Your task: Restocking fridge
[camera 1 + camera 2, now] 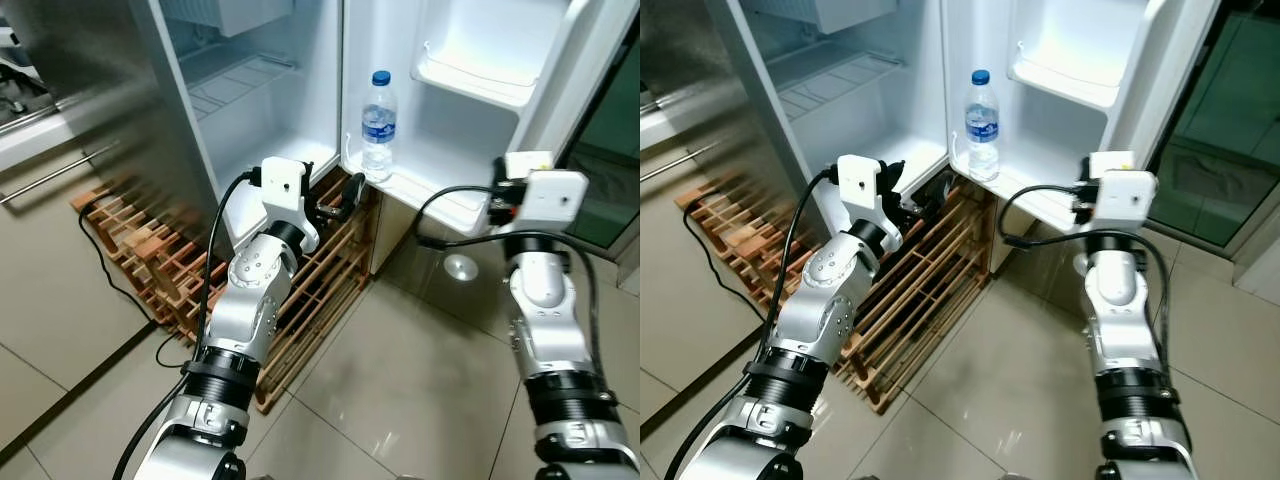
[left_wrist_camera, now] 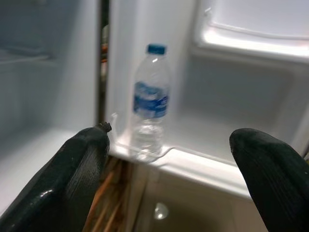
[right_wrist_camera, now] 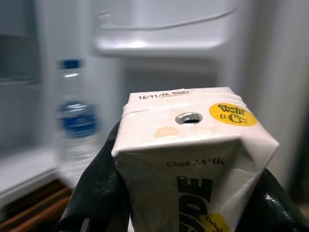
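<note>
A clear water bottle (image 1: 379,125) with a blue cap and label stands upright at the hinge end of the lower door shelf (image 1: 440,195) of the open fridge. My left gripper (image 1: 338,203) is open and empty, low in front of the fridge and just left of the bottle; in the left wrist view the bottle (image 2: 150,121) stands between and beyond its fingers (image 2: 77,174). My right gripper (image 3: 188,198) is shut on an oat milk carton (image 3: 193,145), held upright before the door shelf, to the right of the bottle (image 3: 75,121).
A wooden slatted rack (image 1: 150,250) lies on the tiled floor under the left arm, with a black cable (image 1: 110,275) beside it. An upper door shelf (image 1: 470,78) sits above the bottle. A beige cabinet (image 1: 60,100) stands left, a dark glass door (image 1: 610,150) right.
</note>
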Controlling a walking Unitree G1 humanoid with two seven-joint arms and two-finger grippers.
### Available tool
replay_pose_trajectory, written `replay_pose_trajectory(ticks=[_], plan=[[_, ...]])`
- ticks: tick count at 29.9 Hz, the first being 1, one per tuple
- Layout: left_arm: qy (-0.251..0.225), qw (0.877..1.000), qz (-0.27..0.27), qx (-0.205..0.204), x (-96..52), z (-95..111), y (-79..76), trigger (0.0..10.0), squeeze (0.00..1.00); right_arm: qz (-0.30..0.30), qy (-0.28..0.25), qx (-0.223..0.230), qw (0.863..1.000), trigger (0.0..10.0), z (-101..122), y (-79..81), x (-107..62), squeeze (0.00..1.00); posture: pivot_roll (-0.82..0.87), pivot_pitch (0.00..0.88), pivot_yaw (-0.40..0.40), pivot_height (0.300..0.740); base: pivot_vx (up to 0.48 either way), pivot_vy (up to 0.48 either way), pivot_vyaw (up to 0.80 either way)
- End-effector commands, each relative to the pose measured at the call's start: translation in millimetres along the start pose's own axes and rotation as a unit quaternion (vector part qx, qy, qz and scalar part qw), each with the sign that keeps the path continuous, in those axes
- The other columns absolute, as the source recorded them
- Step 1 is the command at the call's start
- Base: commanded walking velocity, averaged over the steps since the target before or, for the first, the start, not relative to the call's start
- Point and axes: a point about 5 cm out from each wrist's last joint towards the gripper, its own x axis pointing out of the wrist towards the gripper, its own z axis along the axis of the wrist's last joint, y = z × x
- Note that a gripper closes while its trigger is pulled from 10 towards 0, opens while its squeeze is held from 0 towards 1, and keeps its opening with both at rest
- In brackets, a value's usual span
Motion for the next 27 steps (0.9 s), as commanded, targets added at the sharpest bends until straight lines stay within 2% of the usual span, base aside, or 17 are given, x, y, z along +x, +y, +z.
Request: replay_pose_trajectory(ticks=[1, 3, 6, 8, 14, 15, 16, 20, 22, 23, 24, 25, 27], plan=[[0.000, 1.000, 0.013, 0.005, 0.9, 0.9, 3.6, 10.0, 0.00, 0.023, -0.004, 0.014, 1.000, 10.0, 3.6, 7.7, 4.4, 0.23, -0.11, 0.012, 0.055, 0.740, 0.000, 0.000, 0.00], [0.000, 1.000, 0.014, 0.006, 0.2, 0.5, 4.1, 10.0, 0.00, 0.040, 0.001, 0.008, 0.999, 10.0, 0.6, 13.1, 8.7, 0.23, -0.11, 0.014, 0.050, 0.740, 0.000, 0.000, 0.00], [0.000, 1.000, 0.014, 0.008, -0.4, 0.5, 4.4, 10.0, 0.00, 0.048, 0.009, -0.002, 0.999, 10.0, -1.7, 12.9, 14.6, 0.23, -0.10, 0.014, 0.047, 0.740, 0.000, 0.000, 0.00], [0.000, 1.000, 0.022, 0.012, -2.3, 1.2, 8.2, 10.0, 0.00, 0.050, 0.009, -0.024, 0.998, 10.0, 0.6, 6.6, 26.4, 0.23, -0.09, 0.019, 0.041, 0.740, 0.000, 0.000, 0.00], [0.000, 0.999, 0.035, 0.024, -7.7, 4.2, 17.8, 10.0, 0.00, 0.029, 0.024, -0.057, 0.998, 10.0, -1.0, -15.0, 39.8, 0.23, -0.05, 0.041, 0.044, 0.740, 0.000, 0.000, 0.00], [0.000, 0.999, 0.036, 0.026, -8.4, 4.6, 18.7, 10.0, 0.00, 0.027, 0.026, -0.063, 0.997, 10.0, -1.4, -16.9, 40.5, 0.23, -0.05, 0.041, 0.044, 0.740, 0.000, 0.000, 0.00], [0.002, 0.999, 0.038, 0.032, -11.6, 6.4, 21.5, 10.0, 0.00, 0.016, 0.025, -0.076, 0.997, 10.0, -0.6, -26.3, 42.2, 0.23, -0.03, 0.055, 0.056, 0.740, 0.000, 0.000, 0.00], [0.003, 0.999, 0.039, 0.036, -13.8, 7.6, 23.4, 10.0, 0.00, 0.007, 0.021, -0.084, 0.996, 10.0, 0.7, -33.2, 42.9, 0.23, -0.02, 0.063, 0.066, 0.740, 0.000, 0.000, 0.00], [0.010, 0.998, 0.035, 0.044, -18.3, 10.0, 27.5, 10.0, 0.00, -0.017, 0.012, -0.114, 0.993, 10.0, 4.0, -53.0, 41.0, 0.23, 0.00, 0.080, 0.104, 0.740, 0.000, 0.000, 0.00], [0.013, 0.998, 0.027, 0.050, -18.4, 11.1, 26.2, 10.0, 0.00, -0.037, 0.015, -0.147, 0.988, 10.0, 4.5, -73.4, 38.4, 0.23, 0.01, 0.083, 0.117, 0.740, 0.000, 0.000, 0.00], [0.013, 0.998, 0.027, 0.050, -18.4, 11.1, 26.2, 10.0, 0.00, -0.037, 0.015, -0.147, 0.988, 10.0, 4.5, -73.4, 38.4, 0.23, 0.01, 0.083, 0.117, 0.740, 0.000, 0.000, 0.00], [0.015, 0.998, 0.023, 0.052, -17.7, 12.2, 25.2, 10.0, 0.00, -0.059, 0.022, -0.181, 0.982, 10.0, 5.7, -93.2, 35.9, 0.23, 0.01, 0.085, 0.127, 0.740, 0.000, 0.000, 0.00], [0.016, 0.998, 0.021, 0.053, -17.4, 13.0, 25.3, 10.0, 0.00, -0.081, 0.028, -0.207, 0.975, 10.0, 8.1, -110.6, 33.7, 0.23, 0.00, 0.086, 0.132, 0.740, 0.000, 0.000, 0.00]])
